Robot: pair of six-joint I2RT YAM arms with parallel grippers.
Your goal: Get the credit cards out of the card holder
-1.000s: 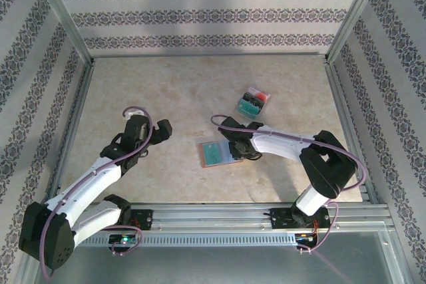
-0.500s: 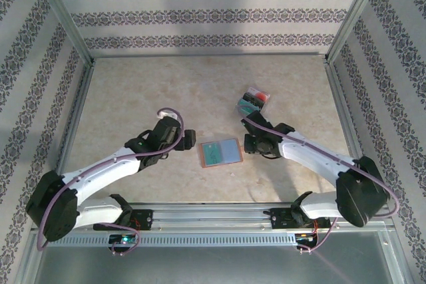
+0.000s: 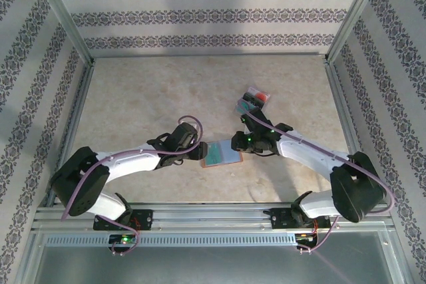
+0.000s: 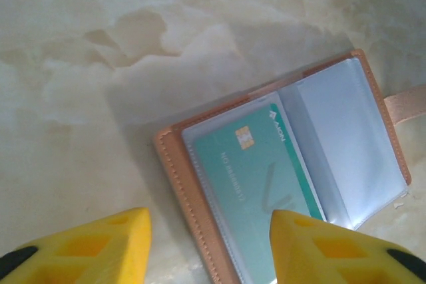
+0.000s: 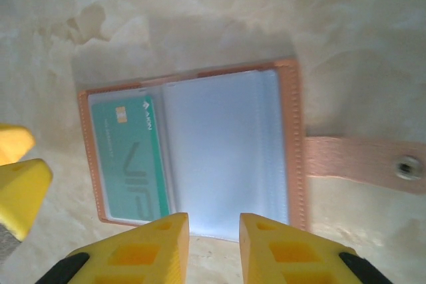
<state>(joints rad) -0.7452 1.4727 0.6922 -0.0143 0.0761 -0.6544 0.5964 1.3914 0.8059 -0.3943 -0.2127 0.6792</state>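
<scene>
The card holder (image 3: pixel 221 154), a salmon-pink stitched bifold, is seen lying open and flat on the marble-look table (image 3: pixel 146 91), centre front, betw. the two grippers. A teal card (image 5: pixel 130 157) w/ gold chip is kept under the clear, glossy plastic of one pocket; the other sleeve is seen greyish and shiny. A narrow strap (image 5: pixel 359 161) w/ a metal snap is laid out flat from the side opp. the card. The left gripper (image 4: pixel 210 244), blocky yellow fingers moderately apart, is held over the card-side edge, nothing gripped. The right gripper (image 5: pixel 212 241), jaws only narrowly parted, is held over the long edge nr. the fold, nothing gripped either. Credit cards (image 3: pixel 253 102), thin rectangles in teal, red and dark grey, are in a small clear plastic box well apart, towards the back, just right of centre.
</scene>
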